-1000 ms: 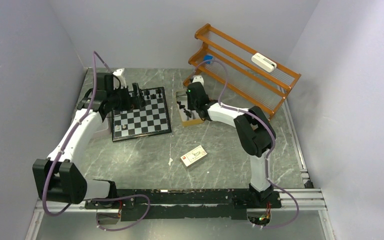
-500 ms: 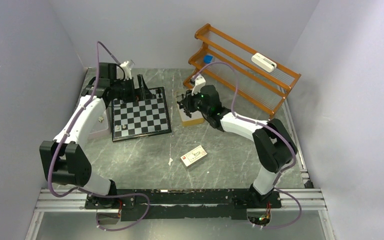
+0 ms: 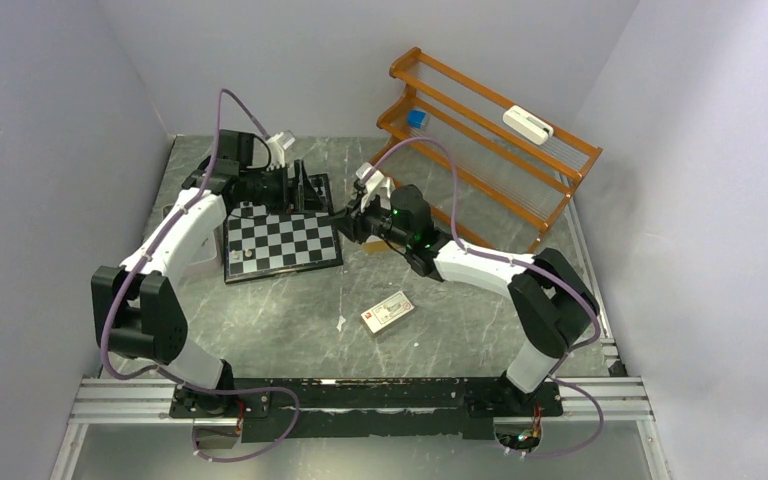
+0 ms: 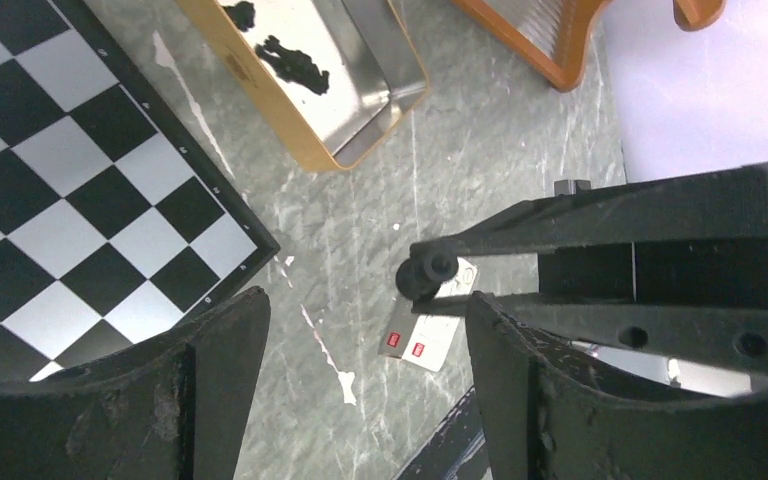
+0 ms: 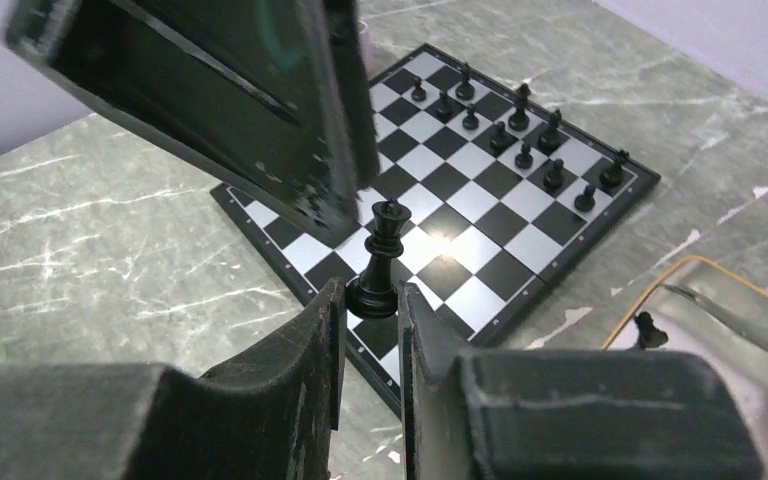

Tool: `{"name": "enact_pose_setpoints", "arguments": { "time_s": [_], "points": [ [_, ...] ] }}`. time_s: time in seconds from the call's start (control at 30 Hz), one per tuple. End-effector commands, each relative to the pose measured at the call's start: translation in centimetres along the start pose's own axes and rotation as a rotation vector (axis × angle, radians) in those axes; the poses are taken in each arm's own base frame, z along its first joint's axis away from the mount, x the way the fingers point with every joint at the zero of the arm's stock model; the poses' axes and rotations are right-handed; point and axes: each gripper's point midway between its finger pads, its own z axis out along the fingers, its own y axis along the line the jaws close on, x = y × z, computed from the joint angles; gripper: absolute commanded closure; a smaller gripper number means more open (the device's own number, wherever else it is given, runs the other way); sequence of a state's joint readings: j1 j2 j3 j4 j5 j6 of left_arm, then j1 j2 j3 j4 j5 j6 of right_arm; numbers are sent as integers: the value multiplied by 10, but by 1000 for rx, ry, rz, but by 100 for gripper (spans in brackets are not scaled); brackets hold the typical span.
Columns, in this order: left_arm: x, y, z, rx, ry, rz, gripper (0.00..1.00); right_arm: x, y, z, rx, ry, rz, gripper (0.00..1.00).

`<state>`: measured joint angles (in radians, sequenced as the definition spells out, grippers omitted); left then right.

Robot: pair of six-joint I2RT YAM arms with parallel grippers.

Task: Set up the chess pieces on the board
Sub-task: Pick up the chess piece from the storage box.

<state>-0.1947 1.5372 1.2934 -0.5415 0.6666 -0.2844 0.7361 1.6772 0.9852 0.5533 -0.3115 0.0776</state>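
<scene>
The board (image 3: 282, 240) lies on the left half of the table, with several black chess pieces (image 5: 520, 140) standing in its far rows. My right gripper (image 5: 372, 300) is shut on the base of a tall black chess piece (image 5: 384, 255), held above the board's right edge (image 5: 480, 190). In the top view this gripper (image 3: 343, 222) hovers just off the board's right side. My left gripper (image 3: 305, 185) hangs over the board's far right corner. Its fingers (image 4: 210, 370) stand open with nothing between them, above bare table beside the board (image 4: 80, 200).
A tan box (image 4: 310, 70) with a few black pieces inside sits right of the board. A white card (image 3: 387, 311) lies on the table in front. An orange wooden rack (image 3: 490, 140) fills the far right. The two grippers are close together.
My right arm has swung left from the tan box to the board's right edge, carrying the black piece. My left gripper has moved right along the board's far edge.
</scene>
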Motion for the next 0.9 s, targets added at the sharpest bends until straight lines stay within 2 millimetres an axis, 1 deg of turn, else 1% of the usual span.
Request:
{"name": "enact_pose_setpoints", "arguments": {
  "time_s": [0.0,0.13,0.4,0.63,0.87],
  "points": [
    [6,-17,5,94,26,15,25,-26,18,-2,-48,-77,-82,82],
    [6,-17,5,90,35,27,31,-33,23,-4,-53,-96,-98,82],
    [11,-20,5,120,61,37,46,-32,27,0,-63,-87,-104,82],
    [6,-25,3,136,61,48,47,-26,29,2,-72,-65,-136,82],
    [2,-31,0,151,54,55,49,-21,29,3,-77,-49,-142,82]
  ]
}}
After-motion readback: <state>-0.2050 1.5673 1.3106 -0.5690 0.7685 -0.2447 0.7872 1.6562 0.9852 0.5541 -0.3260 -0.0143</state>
